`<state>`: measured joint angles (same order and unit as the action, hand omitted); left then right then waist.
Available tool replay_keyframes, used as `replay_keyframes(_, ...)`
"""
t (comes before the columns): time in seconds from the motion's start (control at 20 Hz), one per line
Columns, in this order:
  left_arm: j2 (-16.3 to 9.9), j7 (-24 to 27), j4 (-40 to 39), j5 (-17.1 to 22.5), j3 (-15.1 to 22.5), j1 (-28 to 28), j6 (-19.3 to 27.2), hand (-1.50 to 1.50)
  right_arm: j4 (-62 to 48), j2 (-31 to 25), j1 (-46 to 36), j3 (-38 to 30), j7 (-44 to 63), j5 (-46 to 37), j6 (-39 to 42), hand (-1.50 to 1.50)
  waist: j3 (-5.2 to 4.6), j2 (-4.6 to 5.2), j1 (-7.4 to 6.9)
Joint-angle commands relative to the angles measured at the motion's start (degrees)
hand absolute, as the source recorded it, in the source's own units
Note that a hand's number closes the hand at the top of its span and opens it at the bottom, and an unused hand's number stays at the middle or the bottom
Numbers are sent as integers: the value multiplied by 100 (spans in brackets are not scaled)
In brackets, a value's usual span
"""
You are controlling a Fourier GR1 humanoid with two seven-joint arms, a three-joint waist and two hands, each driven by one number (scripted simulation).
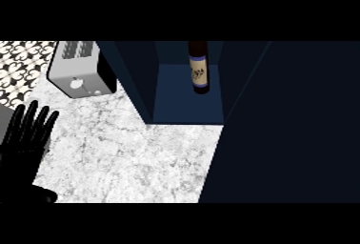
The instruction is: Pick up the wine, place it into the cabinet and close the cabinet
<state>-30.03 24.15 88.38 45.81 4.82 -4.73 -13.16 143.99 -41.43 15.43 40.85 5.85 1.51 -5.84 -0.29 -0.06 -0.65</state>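
Note:
The wine bottle (199, 66), dark with a white label and purple bands, stands upright inside the dark blue cabinet (184, 107) at the top centre. The cabinet door (288, 124) fills the right side of the view, swung open toward me. My left hand (26, 138) rests open at the left edge with straight fingers pointing up, well away from the bottle. No right hand shows.
A silver toaster (77, 69) stands on the marble counter (134, 157) at the upper left, beside the cabinet. A patterned tile wall (25, 62) shows in the top left corner.

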Motion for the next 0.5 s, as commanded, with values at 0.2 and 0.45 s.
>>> replay_keyframes(0.2, -113, -196, -142, 229, -166, 142, -222, -150, 441, 1133, -898, 734, 838, 282, -136, 150, -8, 38, -132)
replay_keyframes(0.45, -248, -128, -317, 228, -275, 71, -515, -150, 184, 1521, -1473, 524, 1281, 476, -125, 150, -18, 48, -247)
